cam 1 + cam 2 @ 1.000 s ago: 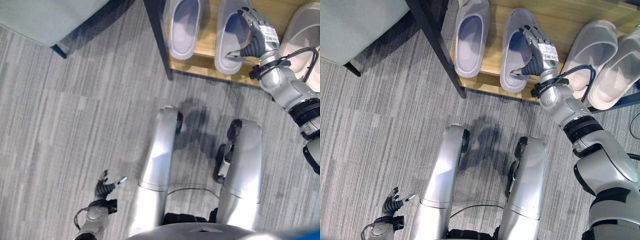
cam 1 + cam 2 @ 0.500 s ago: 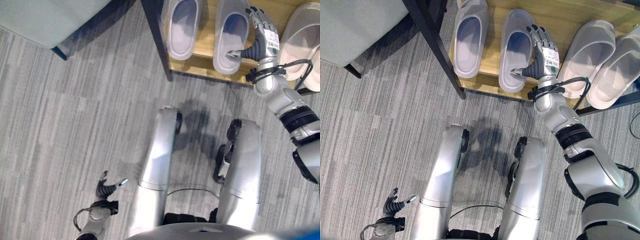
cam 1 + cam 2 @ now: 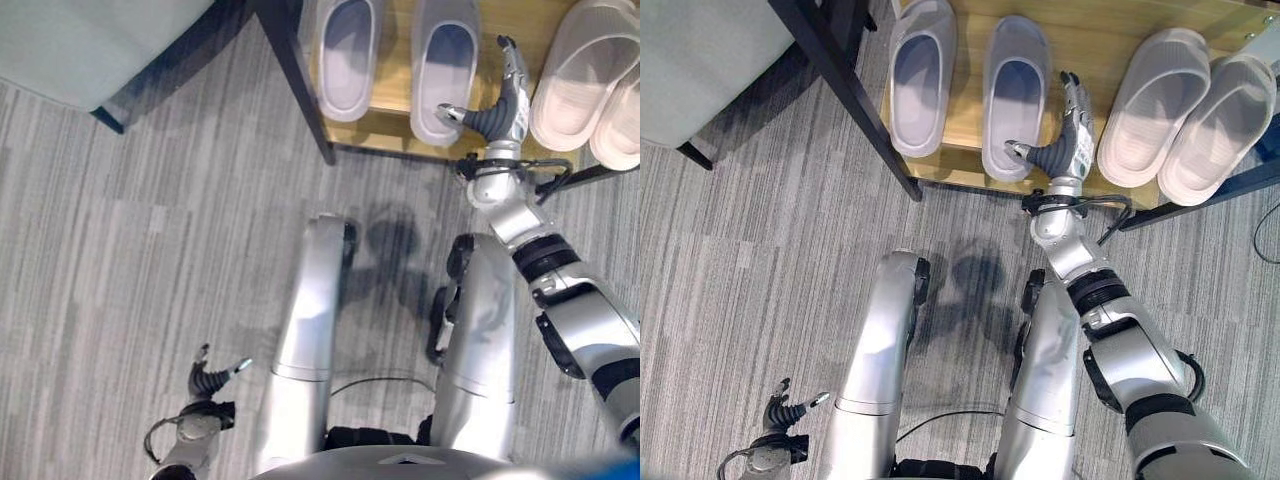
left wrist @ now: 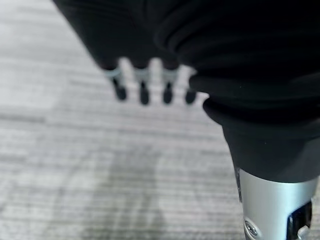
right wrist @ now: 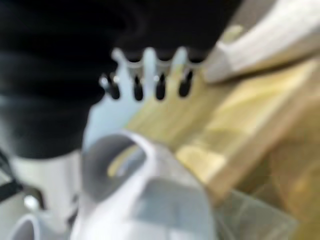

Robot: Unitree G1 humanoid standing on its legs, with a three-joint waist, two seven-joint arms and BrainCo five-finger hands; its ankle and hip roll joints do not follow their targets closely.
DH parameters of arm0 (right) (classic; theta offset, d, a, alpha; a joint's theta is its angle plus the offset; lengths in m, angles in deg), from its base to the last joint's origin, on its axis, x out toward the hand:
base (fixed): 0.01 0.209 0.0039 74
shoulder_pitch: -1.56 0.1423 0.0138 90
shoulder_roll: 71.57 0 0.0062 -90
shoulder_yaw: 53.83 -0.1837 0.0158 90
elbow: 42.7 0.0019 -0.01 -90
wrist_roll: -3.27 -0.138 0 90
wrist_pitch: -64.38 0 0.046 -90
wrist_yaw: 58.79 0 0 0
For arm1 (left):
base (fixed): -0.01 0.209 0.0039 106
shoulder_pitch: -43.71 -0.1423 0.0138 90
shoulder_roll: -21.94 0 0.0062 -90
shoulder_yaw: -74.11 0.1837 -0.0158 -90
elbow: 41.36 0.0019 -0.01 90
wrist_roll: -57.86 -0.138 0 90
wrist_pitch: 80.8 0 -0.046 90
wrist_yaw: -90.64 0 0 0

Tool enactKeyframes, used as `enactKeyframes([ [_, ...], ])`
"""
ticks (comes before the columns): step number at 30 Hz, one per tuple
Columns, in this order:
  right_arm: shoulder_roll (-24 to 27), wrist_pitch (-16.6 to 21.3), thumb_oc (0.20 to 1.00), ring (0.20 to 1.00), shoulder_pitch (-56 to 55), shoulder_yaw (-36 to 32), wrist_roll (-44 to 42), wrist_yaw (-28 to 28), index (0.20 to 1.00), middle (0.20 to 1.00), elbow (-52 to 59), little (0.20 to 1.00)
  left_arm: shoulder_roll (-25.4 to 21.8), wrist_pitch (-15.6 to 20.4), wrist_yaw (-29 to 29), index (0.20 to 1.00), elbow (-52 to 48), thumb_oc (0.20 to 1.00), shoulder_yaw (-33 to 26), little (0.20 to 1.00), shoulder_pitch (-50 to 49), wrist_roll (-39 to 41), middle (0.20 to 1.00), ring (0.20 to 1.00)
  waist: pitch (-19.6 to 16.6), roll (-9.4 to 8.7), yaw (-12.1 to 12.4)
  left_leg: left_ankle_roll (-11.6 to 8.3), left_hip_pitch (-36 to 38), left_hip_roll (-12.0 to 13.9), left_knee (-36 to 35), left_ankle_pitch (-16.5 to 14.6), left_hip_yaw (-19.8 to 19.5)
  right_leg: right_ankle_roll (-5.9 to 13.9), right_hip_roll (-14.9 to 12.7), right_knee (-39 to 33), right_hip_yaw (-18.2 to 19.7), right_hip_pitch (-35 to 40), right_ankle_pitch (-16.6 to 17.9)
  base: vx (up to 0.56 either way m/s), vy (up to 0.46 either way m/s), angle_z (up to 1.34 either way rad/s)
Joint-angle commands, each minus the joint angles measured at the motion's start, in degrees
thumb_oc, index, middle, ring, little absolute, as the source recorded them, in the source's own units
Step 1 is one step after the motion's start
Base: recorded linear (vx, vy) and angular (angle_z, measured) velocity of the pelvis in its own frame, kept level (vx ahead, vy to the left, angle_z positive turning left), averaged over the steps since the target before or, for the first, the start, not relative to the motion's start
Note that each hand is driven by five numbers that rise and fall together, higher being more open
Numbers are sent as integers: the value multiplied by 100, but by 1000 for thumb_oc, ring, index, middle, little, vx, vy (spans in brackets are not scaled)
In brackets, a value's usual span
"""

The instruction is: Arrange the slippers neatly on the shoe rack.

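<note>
Two grey slippers (image 3: 920, 75) (image 3: 1014, 95) lie side by side, toes away from me, on the wooden shoe rack shelf (image 3: 1090, 35). Two pale beige slippers (image 3: 1150, 105) (image 3: 1215, 125) lie to their right, angled. My right hand (image 3: 1068, 145) stands open on the shelf between the pairs, fingers straight, its thumb touching the heel of the right grey slipper. The right wrist view shows its straight fingers (image 5: 147, 82) over the wood, with that grey slipper (image 5: 150, 200) close by. My left hand (image 3: 210, 378) hangs open low over the carpet, holding nothing.
A dark rack leg (image 3: 295, 90) runs down at the shelf's left end. A grey-green padded seat (image 3: 90, 40) on dark legs stands at the far left. Grey striped carpet (image 3: 150, 250) covers the floor before the rack.
The camera has shifted. My right hand has drawn back from the right grey slipper's top to its right side, thumb at the heel. The left hand is unchanged.
</note>
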Motion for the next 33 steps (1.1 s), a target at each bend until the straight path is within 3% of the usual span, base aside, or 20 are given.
enactKeyframes([
  [1,-72,368,1000,1000,331,-115,-390,64,1000,1000,96,1000,-86,6,200,1000,406,1000,223,1000,-50,-166,1000,1000,-52,-131,258,106,-205,49,166,-166,-116,-533,-266,805,719,290,845,0,0,0],
  [13,-423,662,1000,1000,657,50,-1487,450,1000,1000,-386,1000,-204,-45,282,1000,456,1000,348,1000,127,-328,1000,1000,-52,-117,285,90,-205,83,200,-178,-100,-518,-258,822,758,317,886,0,0,0],
  [18,-665,694,1000,1000,812,114,-1664,436,1000,1000,-386,1000,-206,-50,403,1000,464,1000,416,1000,136,-408,1000,1000,-52,-120,307,75,-205,99,231,-200,-120,-511,-259,843,758,316,901,0,0,0],
  [24,-967,701,1000,1000,644,177,-1742,389,1000,1000,62,1000,-174,-45,314,1000,181,1000,277,1000,190,96,1000,1000,-52,-126,300,69,-205,101,250,-216,-133,-541,-235,865,760,287,882,1,-3,-2],
  [33,-1256,618,1000,1000,515,216,-1694,465,1000,1000,233,1000,-310,-95,438,1000,-118,1000,321,1000,442,-143,1000,1000,-52,-112,247,54,-205,121,294,-229,-111,-516,-213,904,769,278,892,1,-1,-1],
])
